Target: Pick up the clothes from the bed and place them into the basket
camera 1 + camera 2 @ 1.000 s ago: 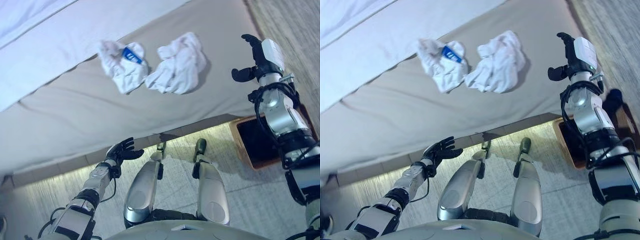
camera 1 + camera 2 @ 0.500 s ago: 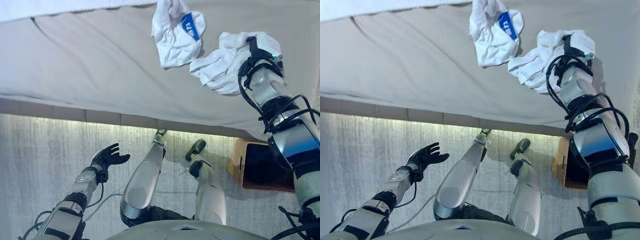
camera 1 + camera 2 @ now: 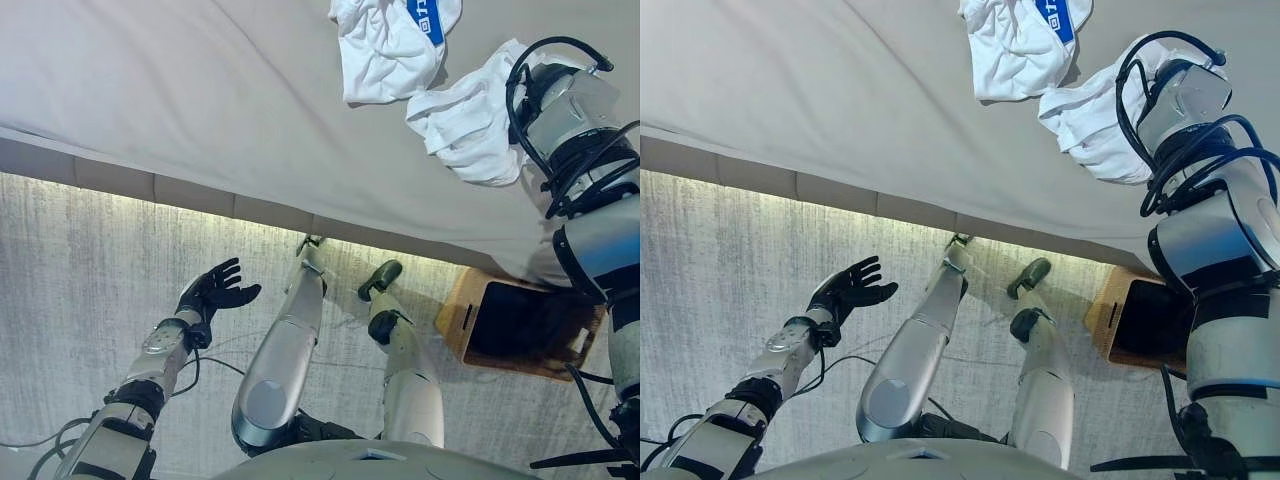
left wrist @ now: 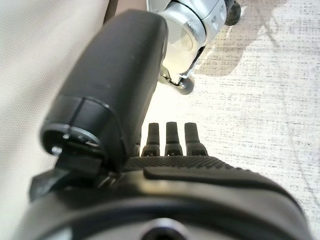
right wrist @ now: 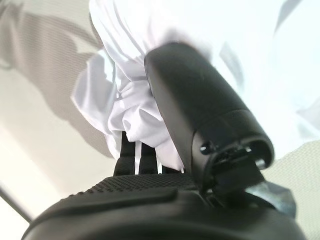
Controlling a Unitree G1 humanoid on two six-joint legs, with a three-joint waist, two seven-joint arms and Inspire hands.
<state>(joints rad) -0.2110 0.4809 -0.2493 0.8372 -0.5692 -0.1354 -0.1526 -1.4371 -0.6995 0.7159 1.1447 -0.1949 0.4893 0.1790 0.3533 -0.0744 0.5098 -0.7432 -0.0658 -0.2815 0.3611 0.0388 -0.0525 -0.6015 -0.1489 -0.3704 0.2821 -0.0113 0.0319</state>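
Two crumpled white clothes lie on the grey bed [image 3: 200, 90]: one with a blue label [image 3: 385, 55], and a second one [image 3: 470, 120] to its right. My right hand [image 5: 200, 105] is down on the second cloth, with its thumb against the white folds [image 5: 125, 95]; its wrist covers it in the eye views. My left hand [image 3: 215, 292] is open and empty above the floor, in front of the bed's edge. The brown basket [image 3: 455, 310] with a dark inside stands on the floor below the bed's right corner.
The bed's edge [image 3: 150, 180] runs across the view, with lit floor under it. Grey carpet [image 3: 80, 300] lies in front of the bed. The basket is close beside my right arm.
The camera has swung, so the whole picture shifted. My right hand has come down from beside the bed's corner onto the right-hand white cloth. The left hand stays open above the floor.
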